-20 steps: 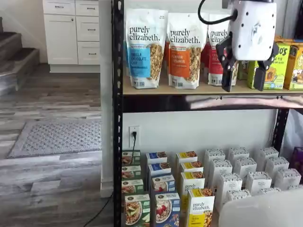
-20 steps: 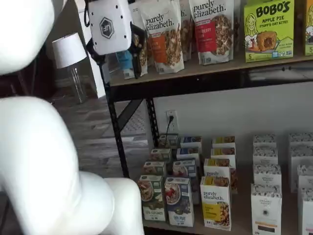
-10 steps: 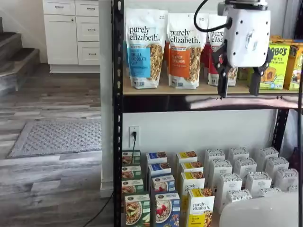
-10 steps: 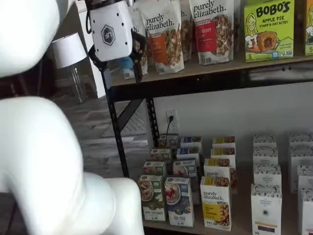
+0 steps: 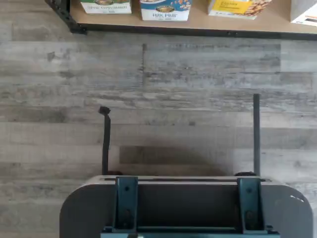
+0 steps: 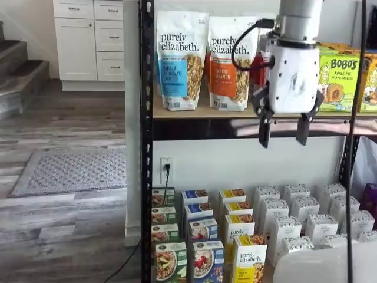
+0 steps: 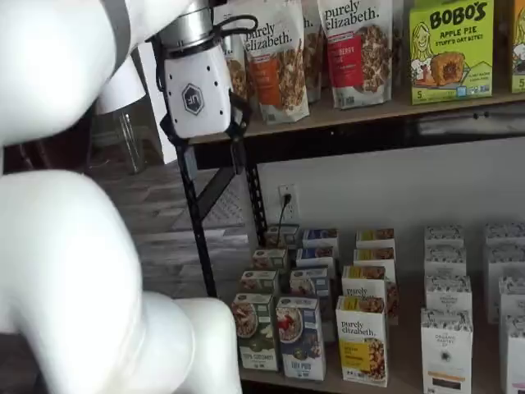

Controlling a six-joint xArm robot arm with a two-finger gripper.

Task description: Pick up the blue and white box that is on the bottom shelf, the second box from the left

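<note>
Shelf views show your tool (image 6: pixel 283 128) spread wide, empty, well above the blue and white box (image 6: pixel 207 260); descent and grasp remain.

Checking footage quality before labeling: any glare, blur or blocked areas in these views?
In a shelf view, glare streaks the dark shelf rail and a pale blurred shape covers the corner; in a shelf view, the blurred white arm blocks the left; wrist view is evenly lit and sharp.

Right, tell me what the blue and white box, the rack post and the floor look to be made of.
Blue and white box: printed cardboard by the look, slightly glossy, with crisp folded edges. Rack post: probably steel painted black, with a row of punched slots. Floor: grey wood-look planks, likely laminate or vinyl, judging by the even grain and straight seams.
</note>
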